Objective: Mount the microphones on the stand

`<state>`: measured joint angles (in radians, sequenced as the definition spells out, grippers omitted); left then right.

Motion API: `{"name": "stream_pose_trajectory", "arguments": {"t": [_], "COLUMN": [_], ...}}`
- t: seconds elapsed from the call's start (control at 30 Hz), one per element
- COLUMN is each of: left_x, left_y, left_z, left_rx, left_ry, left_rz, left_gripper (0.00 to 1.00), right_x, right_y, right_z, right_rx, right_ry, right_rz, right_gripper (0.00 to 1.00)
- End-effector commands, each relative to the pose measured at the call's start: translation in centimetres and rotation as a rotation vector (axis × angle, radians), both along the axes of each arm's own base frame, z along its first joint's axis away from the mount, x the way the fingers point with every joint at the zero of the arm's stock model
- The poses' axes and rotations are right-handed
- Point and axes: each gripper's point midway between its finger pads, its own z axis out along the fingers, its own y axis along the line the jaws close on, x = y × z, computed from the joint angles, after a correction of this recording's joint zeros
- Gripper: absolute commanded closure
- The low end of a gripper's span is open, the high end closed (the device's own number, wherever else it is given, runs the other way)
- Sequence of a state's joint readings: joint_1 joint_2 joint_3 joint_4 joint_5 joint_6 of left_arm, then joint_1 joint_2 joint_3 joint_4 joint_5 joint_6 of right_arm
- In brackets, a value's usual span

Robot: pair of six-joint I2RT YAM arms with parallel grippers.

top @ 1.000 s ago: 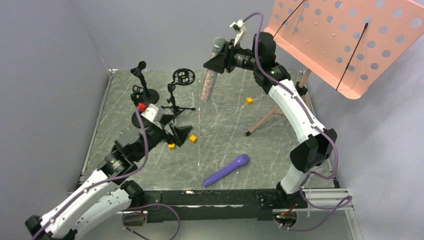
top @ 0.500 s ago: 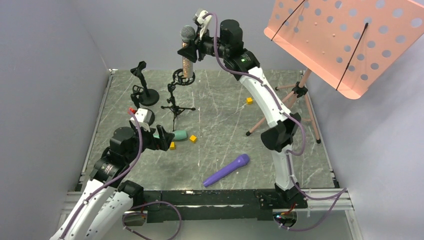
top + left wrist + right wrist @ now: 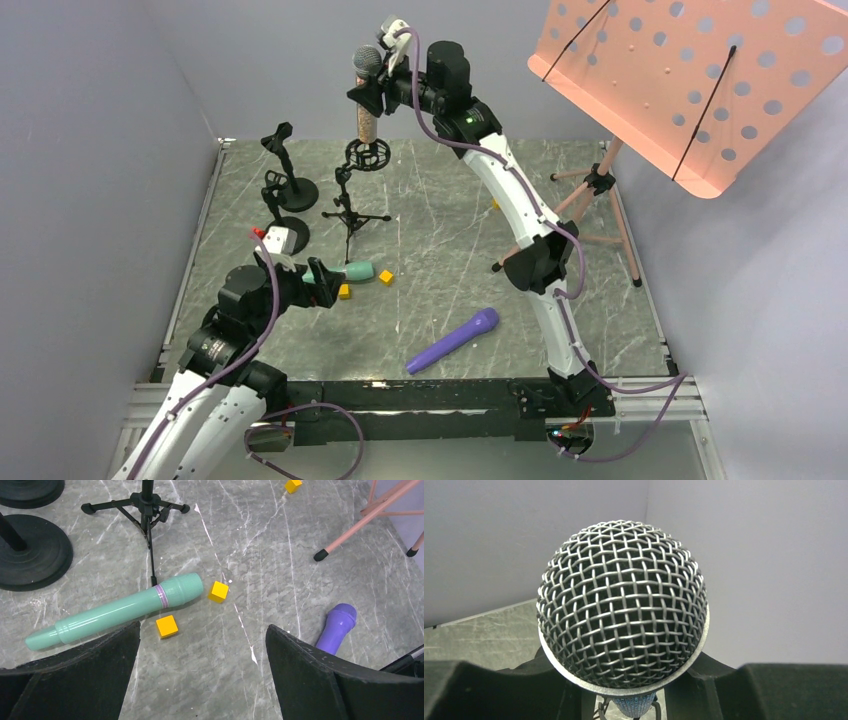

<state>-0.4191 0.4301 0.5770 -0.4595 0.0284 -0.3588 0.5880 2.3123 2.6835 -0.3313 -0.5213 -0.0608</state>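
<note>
My right gripper (image 3: 368, 96) is shut on the glittery pinkish-copper microphone (image 3: 366, 118) and holds it upright at the back. Its silver mesh head (image 3: 623, 602) fills the right wrist view. Its tail hangs just over the ring mount (image 3: 367, 155) of the black tripod stand (image 3: 351, 215). The teal-green microphone (image 3: 117, 611) lies flat on the table near the tripod's feet. The purple microphone (image 3: 453, 340) lies near the front, also in the left wrist view (image 3: 337, 627). My left gripper (image 3: 203, 630) is open and well above the table, just in front of the teal one, with nothing between its fingers.
Two round-based black clip stands (image 3: 292, 185) (image 3: 283, 232) stand at the back left. Small yellow cubes (image 3: 218, 591) (image 3: 166, 626) lie beside the teal microphone, and another (image 3: 293, 485) lies farther back. A pink perforated music stand (image 3: 690, 80) overhangs the right, its legs (image 3: 560, 215) on the table.
My right arm swung left with the copper microphone, from mid-back to over the ring mount. The left arm drew back toward the near left, uncovering the teal microphone.
</note>
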Motion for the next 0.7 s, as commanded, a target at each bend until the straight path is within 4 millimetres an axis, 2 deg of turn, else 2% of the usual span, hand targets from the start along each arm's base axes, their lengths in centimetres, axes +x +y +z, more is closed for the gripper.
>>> {"name": "stream_pose_trajectory", "arguments": {"t": [0.0,0.23,0.5,0.67], "left_x": [0.6,0.6,0.2,0.2], "left_y": [0.0,-0.1,0.0,-0.1], "left_z": [0.9,0.9,0.6,0.5], "left_rx": [-0.010,-0.015,-0.020,-0.021], "left_ry": [-0.026,-0.026,-0.026,-0.026], "left_rz": [0.012,0.010,0.007,0.000], "left_gripper": [0.01,0.01,0.01,0.01], "right_x": [-1.1,-2.1,-1.4,-0.7], "right_y": [0.3,1.6,0.8,-0.1], "right_z": [4.2,1.6,0.1,0.0], "right_rx": [0.079,0.044,0.012,0.001], "right_ry": [-0.104,-0.027,0.007,0.010], "right_rz": [0.016,0.074,0.050,-0.003], "right_gripper": [1.00,1.00,1.00,1.00]}}
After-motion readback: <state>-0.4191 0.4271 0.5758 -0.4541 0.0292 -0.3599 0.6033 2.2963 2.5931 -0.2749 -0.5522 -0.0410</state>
